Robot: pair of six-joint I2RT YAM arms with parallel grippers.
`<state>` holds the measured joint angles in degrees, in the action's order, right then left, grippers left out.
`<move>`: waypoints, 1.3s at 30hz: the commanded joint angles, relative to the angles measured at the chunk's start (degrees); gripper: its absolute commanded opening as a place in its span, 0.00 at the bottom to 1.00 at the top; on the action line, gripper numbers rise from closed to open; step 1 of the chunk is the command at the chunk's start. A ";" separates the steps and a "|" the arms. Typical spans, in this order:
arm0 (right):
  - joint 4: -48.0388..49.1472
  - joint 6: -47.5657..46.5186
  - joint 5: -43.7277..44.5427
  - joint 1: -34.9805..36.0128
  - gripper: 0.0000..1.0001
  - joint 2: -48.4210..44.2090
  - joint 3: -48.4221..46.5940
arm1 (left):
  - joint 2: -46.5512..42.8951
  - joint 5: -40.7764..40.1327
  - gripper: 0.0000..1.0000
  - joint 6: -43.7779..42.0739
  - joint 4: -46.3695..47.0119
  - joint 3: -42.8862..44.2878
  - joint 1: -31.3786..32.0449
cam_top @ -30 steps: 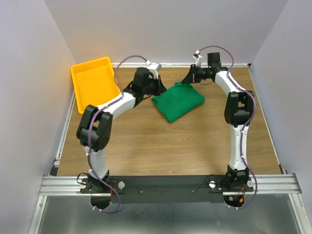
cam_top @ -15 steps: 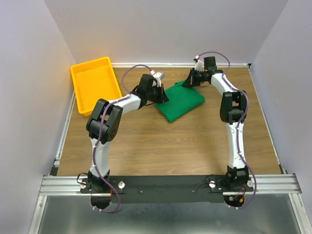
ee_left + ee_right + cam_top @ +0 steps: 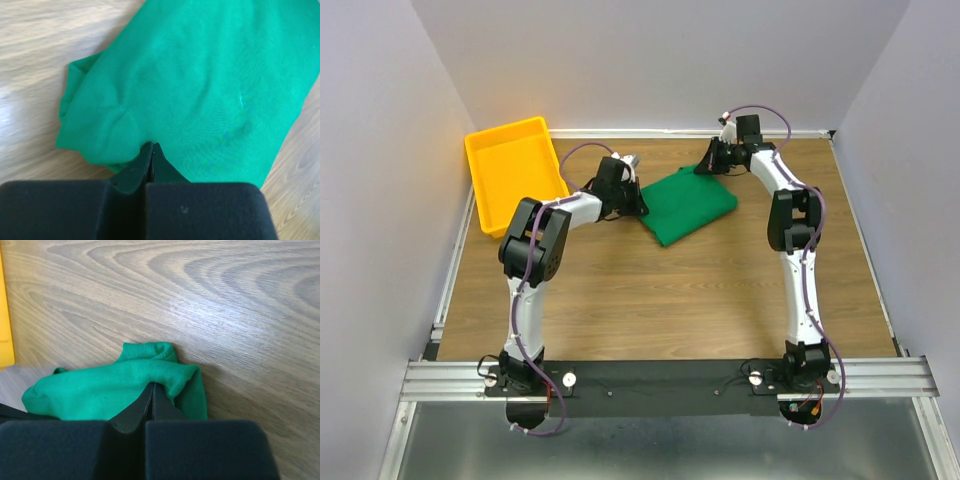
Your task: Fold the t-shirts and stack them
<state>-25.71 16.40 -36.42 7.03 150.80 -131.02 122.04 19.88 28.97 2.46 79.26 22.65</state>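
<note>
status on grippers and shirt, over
Left gripper shut on edge of green t-shirt. Right gripper shut on its far corner. Yellow tray apart, nothing blocking.

Top cam: fixed, high above and behind the arm bases. It looks down and forward and takes in the whole surface [image 3: 650,300] from far out. Left wrist cam: sits right behind the left claw [image 3: 151,146], very close, aimed along the fingers onto the t-shirt [image 3: 200,85]. Right wrist cam: same mount on the right claw [image 3: 151,385], close and low, looking past the t-shirt's edge over bare wood. All three views share the t-shirt. Top and right wrist also share the yellow tray [image 3: 515,175].
</note>
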 commanded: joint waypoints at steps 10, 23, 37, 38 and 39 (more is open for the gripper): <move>2.68 2.14 2.85 -0.96 0.17 2.83 -2.31 | -4.35 -6.25 0.00 5.04 -0.18 -2.18 -2.70; 4.71 1.61 3.11 -2.90 0.23 2.83 -2.40 | -5.94 -8.72 0.00 7.15 0.62 0.80 -4.99; 4.71 -3.30 4.96 -4.30 0.31 -3.31 1.46 | -3.04 2.00 0.07 5.13 7.12 6.77 -3.67; 4.71 -3.83 4.96 -4.30 0.31 -4.10 2.17 | -1.64 2.09 0.08 5.48 7.12 7.48 -3.41; 4.80 -4.44 4.61 -4.30 0.32 -5.33 4.00 | -1.02 1.92 0.10 5.92 7.12 8.61 -3.32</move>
<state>-21.65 15.29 -33.69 3.29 150.61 -130.37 117.84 18.52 34.98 7.53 84.29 18.44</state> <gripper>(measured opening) 0.307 0.077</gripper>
